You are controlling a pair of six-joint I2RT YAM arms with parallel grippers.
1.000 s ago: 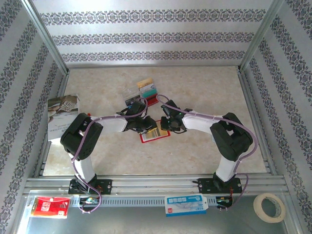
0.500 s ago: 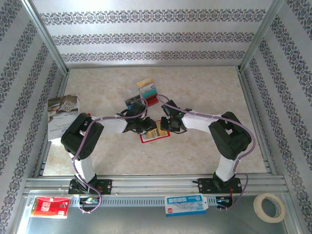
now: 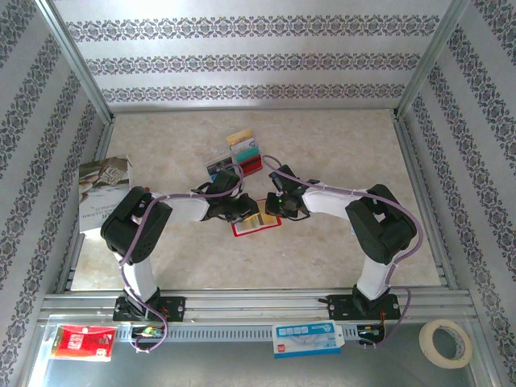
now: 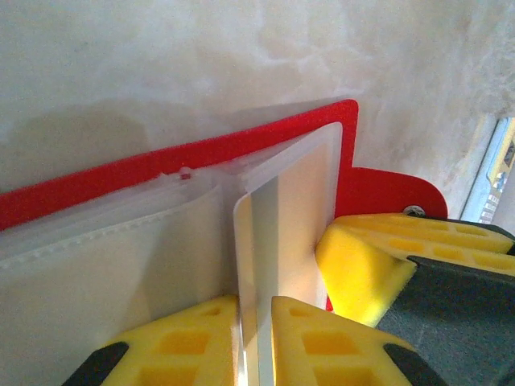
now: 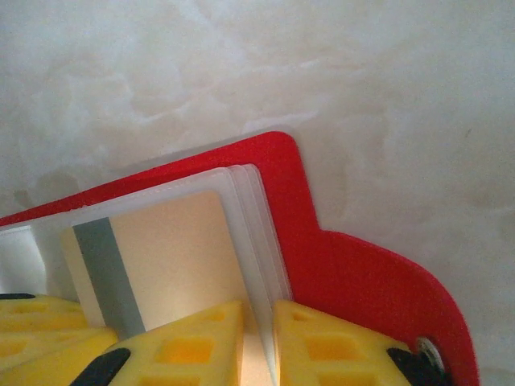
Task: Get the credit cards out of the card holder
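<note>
At mid-table, your left gripper [image 4: 256, 307] pinches a pale plastic leaf, right gripper [image 5: 257, 312] the red bifold card holder [image 5: 326, 251].

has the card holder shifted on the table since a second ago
No: the card holder lies the same gap from the loose cards behind it.

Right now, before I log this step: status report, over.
Left tool pinching an upright pale leaf of the card holder. Right tool pinching its clear pockets beside a tan card, not out yet. Nothing blocking.
</note>
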